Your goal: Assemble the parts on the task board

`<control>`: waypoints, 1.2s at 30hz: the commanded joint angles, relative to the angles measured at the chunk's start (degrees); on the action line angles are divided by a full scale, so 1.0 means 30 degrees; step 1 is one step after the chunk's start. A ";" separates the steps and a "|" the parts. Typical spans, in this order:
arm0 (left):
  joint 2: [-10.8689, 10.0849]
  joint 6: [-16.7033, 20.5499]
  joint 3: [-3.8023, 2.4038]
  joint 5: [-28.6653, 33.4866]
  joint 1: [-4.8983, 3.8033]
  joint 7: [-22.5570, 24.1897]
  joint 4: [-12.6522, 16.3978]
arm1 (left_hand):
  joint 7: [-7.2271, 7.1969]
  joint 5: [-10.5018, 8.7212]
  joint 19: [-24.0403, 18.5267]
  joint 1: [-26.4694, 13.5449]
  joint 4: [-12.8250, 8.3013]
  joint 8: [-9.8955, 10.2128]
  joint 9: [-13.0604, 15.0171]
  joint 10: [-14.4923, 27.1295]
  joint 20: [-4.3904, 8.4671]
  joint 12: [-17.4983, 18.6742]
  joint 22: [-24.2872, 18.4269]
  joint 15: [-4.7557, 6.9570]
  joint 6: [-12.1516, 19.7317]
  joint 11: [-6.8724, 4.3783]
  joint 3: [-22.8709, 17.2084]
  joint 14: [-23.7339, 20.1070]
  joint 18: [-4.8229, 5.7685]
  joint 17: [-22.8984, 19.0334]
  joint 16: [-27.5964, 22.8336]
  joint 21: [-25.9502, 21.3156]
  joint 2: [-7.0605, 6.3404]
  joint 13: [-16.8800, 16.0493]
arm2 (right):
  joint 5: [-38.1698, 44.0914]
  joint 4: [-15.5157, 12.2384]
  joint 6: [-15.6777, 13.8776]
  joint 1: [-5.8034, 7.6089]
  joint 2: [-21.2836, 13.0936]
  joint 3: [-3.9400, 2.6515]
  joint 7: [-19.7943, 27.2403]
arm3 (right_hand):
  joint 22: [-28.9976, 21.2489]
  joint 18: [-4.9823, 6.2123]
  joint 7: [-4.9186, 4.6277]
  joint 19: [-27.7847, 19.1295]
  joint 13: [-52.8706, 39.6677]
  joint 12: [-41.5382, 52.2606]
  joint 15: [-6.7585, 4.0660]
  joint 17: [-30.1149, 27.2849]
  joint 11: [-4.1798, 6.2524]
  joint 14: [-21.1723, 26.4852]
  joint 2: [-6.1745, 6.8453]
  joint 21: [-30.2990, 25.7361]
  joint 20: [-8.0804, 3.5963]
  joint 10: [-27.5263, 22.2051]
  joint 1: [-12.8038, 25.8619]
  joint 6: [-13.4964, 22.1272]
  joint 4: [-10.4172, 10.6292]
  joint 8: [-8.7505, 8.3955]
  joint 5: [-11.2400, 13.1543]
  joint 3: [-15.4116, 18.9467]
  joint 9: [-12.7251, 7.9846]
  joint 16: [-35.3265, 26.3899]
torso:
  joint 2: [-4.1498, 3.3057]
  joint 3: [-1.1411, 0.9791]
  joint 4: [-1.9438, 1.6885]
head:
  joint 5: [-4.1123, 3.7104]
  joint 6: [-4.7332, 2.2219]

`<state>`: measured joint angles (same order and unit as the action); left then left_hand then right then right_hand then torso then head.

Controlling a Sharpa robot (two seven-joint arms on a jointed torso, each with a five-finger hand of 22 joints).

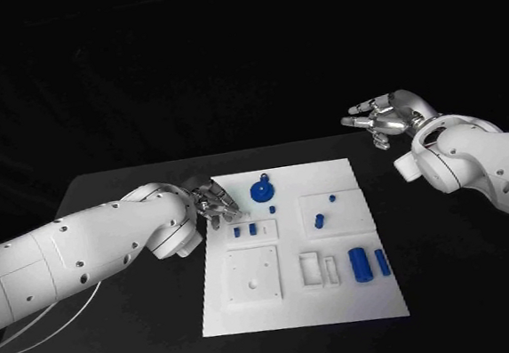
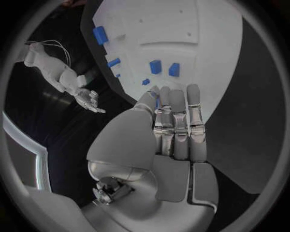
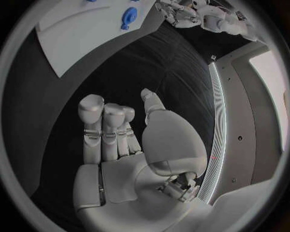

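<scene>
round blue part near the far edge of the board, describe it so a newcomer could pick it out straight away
Start at the white board in the middle of the black table and look to its far edge. The round blue part lies there, just beside the left hand. It is a disc with a small stem; the other blue parts are small blocks and bars.

No readable text anywhere I look, no labels or numbers on my task board [image 1: 302,304], none on its blue parts [image 1: 360,261], no brand marks on my arms or hands
</scene>
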<state>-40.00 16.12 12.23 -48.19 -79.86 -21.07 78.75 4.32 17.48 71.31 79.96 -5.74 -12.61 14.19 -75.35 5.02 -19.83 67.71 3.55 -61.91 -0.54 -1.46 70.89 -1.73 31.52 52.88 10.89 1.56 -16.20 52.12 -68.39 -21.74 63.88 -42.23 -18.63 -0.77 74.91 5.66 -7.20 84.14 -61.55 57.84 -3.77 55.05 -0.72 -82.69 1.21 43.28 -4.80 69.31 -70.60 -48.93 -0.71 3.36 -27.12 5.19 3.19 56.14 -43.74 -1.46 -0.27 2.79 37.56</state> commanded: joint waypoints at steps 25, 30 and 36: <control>0.3823 0.1584 0.0344 -0.7980 -0.0068 0.6757 -0.3427 | 0.0449 -0.2718 0.0486 -0.0673 -0.3446 0.2999 -0.3452 0.2493 -0.0971 0.5511 0.2816 -0.0826 -0.0236 0.1615 -0.2201 0.1075 -0.1568 -0.1446 0.2068 0.1514 -0.0671 0.4282 | -0.0038 -0.0080 -0.0016 -0.0009 0.0213 -0.0008 0.0283 | 0.0404 0.0362 0.0002 0.1018 0.0177 -0.0194 0.0026 -0.0176 0.0002 -0.0032 0.0013 -0.0187 0.0031 -0.0242 0.0140 0.0083 0.0107 -0.0050 -0.0167 -0.0073 0.0013 -0.0252 | -0.0056 -0.0043 0.0079 | -0.0366 -0.0272; 0.4115 0.1234 0.0459 -0.9284 -0.0031 0.6907 -0.3853 | 0.0407 -0.2806 0.0421 -0.0811 -0.3351 0.3003 -0.3451 0.2086 -0.0897 0.5500 0.2779 -0.0733 -0.0134 0.1480 -0.2245 0.1052 -0.1448 -0.1656 0.2085 0.1551 -0.0969 0.4275 | -0.0037 -0.0128 -0.0018 -0.0008 0.0216 -0.0007 0.0283 | 0.0405 0.0359 0.0001 0.1023 0.0171 -0.0180 0.0028 -0.0184 0.0004 -0.0029 0.0018 -0.0175 0.0029 -0.0234 0.0136 0.0094 0.0097 -0.0052 -0.0216 -0.0084 0.0011 -0.0262 | -0.0066 -0.0021 0.0061 | -0.0437 -0.0283; 0.4346 0.0684 0.0510 -1.0021 0.0059 0.7021 -0.4117 | 0.0495 -0.2888 0.0445 -0.0915 -0.3091 0.3002 -0.3456 0.2276 -0.0913 0.5494 0.2734 -0.0765 -0.0060 0.1538 -0.2162 0.1068 -0.1407 -0.1795 0.2113 0.1456 -0.1160 0.4272 | -0.0031 -0.0193 -0.0022 -0.0008 0.0232 -0.0006 0.0286 | 0.0405 0.0357 -0.0003 0.1022 0.0178 -0.0184 0.0028 -0.0186 0.0003 -0.0028 0.0009 -0.0169 0.0029 -0.0240 0.0128 0.0102 0.0089 -0.0052 -0.0248 -0.0099 0.0011 -0.0266 | -0.0057 -0.0015 0.0039 | -0.0513 -0.0284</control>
<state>-27.21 20.42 13.78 -74.34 -79.72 -1.26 66.48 5.81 9.14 72.40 77.27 -15.21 -3.76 3.90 -68.80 2.16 -3.54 74.93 1.13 -62.39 4.00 -7.97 74.02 -5.78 26.16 59.01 15.16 -1.29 -3.42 52.10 -68.82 -21.90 63.88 -41.60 -18.61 -0.58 74.91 5.65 -7.20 84.14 -61.07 57.58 -3.77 54.56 -0.72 -82.69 1.21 42.93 -4.80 68.89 -70.60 -48.94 -0.55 3.36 -27.52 5.03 3.19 55.52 -43.92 -1.54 -0.11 1.34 36.73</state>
